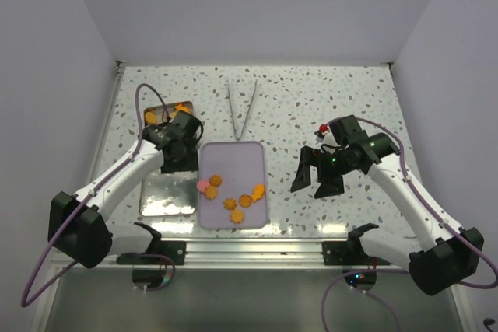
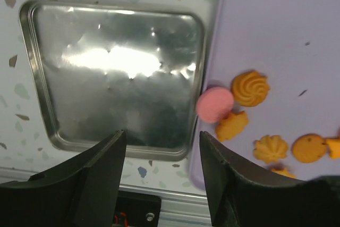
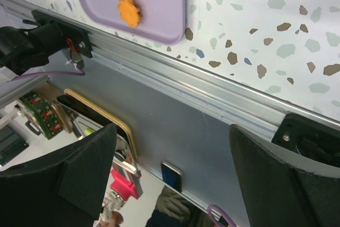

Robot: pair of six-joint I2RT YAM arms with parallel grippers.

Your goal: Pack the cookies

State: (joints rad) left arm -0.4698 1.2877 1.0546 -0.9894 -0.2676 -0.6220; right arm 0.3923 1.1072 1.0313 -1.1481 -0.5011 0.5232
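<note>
Several orange cookies point(image 1: 246, 199) and a pink one point(image 1: 202, 186) lie on a lavender tray point(image 1: 233, 153) in the middle of the table. In the left wrist view the pink cookie point(image 2: 214, 103) touches an orange swirl point(image 2: 249, 87) and a leaf shape point(image 2: 231, 125). My left gripper point(image 1: 180, 162) point(image 2: 162, 184) hangs open and empty just left of the tray, above the seam between it and a shiny empty metal tin point(image 2: 117, 78). My right gripper point(image 1: 315, 179) point(image 3: 175, 179) stands wide open right of the tray, holding nothing.
A second tin point(image 1: 159, 112) with a few orange cookies sits at the back left, partly hidden by my left arm. Metal tongs point(image 1: 240, 106) lie behind the tray. The empty tin point(image 1: 166, 196) lies near the front rail point(image 1: 249, 248).
</note>
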